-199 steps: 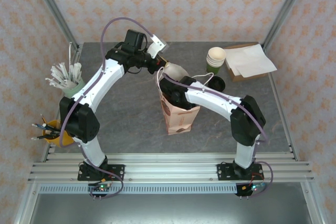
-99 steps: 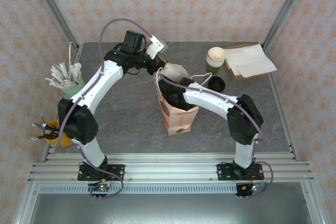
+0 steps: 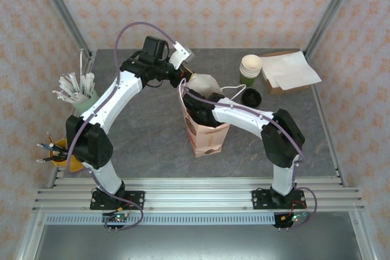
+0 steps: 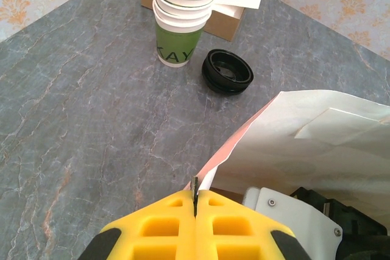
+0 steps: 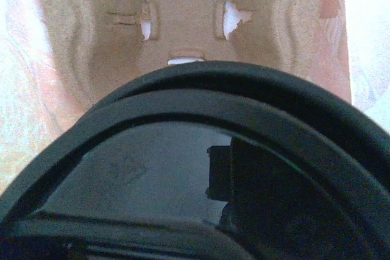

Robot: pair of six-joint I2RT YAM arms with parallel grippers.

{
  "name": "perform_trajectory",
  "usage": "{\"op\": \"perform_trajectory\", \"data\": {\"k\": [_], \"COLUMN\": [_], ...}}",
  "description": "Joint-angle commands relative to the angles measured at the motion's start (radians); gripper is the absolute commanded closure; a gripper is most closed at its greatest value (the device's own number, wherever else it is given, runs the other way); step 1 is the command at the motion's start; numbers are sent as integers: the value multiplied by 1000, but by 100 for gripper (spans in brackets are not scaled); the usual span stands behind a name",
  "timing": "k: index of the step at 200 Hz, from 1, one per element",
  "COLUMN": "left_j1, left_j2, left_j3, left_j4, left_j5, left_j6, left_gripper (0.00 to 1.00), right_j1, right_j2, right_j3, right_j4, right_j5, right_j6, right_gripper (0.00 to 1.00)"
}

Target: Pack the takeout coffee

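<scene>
Standing beside the grey marbled tabletop (image 3: 140,132), I see the left jaws pressed together on the rim of the pink-and-white paper bag (image 3: 210,141), their yellow fingers (image 4: 164,226) pinching its thin edge. The right arm (image 3: 244,114) reaches down into the mouth of the bag. Inside, the round black plastic lid (image 5: 183,98) of the takeout coffee sits close under the wrist camera, above a brown moulded cardboard cup tray (image 5: 183,28) at the bottom. The cup under the lid is hidden. Whether the right jaws clamp it, I cannot tell.
</scene>
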Motion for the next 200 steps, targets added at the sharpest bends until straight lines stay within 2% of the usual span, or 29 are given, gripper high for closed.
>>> {"op": "perform_trajectory", "data": {"k": [1,49,124,200], "left_j1": [0,0,4,4], "left_j2": [-27,-28,-32,-60], "left_j3": [-21,-23,-16,-60], "left_j4": [-8,-3,17,60], "left_j5": [-5,-5,-15,-41], "left_j6": [-12,-11,3,46], "left_gripper": [100,100,100,100], "right_j1": [27,28,-3,-25], "right_j2": [360,364,132,-16], "right_j3": [-270,-245,74,200], "right_j4": [-87,-97,-297,-323], "right_j5": [-191,-179,-70,-26], "right_j6": [12,0,30,86], "right_gripper": [54,54,54,54]}}
